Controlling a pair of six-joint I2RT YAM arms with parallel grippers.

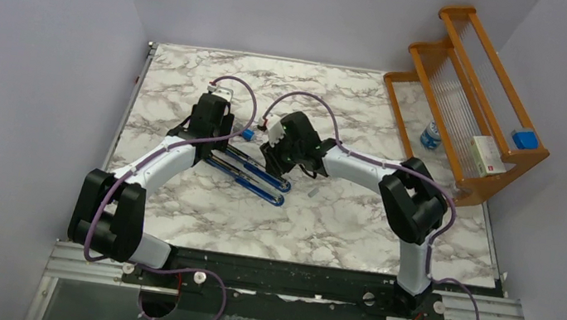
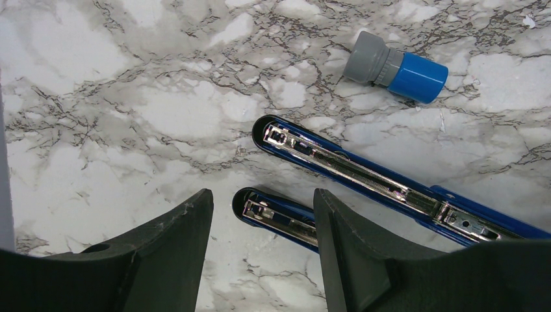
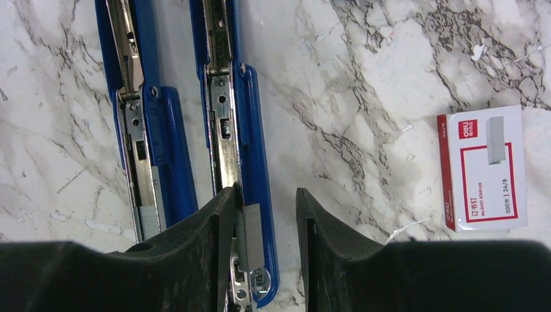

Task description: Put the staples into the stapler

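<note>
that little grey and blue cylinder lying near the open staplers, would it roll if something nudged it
Probably yes: the small grey-and-blue plastic cylinder lies on its side on the smooth marble tabletop, with nothing touching it. Its outline is stepped, not one even tube, so it may veer rather than run straight. It looks small beside the open blue staplers, so it is likely light.

Blue staplers (image 3: pixel 256 130) opened flat; grey staples (image 3: pixel 251 235) over their rails; box (image 3: pixel 484 169) nearby.

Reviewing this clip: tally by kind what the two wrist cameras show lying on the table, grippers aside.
Open staplers: 2
Staple strips: 2
Staple box: 1
Blue-capped cylinder: 1
Total: 6
</note>
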